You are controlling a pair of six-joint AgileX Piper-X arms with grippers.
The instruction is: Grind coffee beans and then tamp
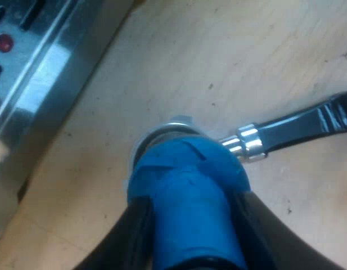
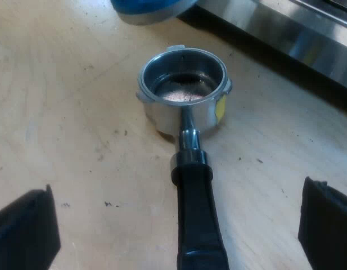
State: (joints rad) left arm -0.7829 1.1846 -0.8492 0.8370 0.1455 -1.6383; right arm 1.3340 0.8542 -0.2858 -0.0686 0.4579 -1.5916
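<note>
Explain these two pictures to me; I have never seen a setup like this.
Each picture comes from a camera on one robot arm's wrist. In the left wrist view, the left gripper is shut on a blue tamper close to the metal holder, with the espresso machine nearby. In the right wrist view, the right gripper is open, its fingers either side of the holder's dark handle. The holder lies on the wooden table with some ground coffee in its cup.

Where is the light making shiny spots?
Left wrist view: bright glints on the holder at its metal collar, a pale streak along the espresso machine. Right wrist view: glare on the machine's steel edge, a soft shadow under the holder's basket.
</note>
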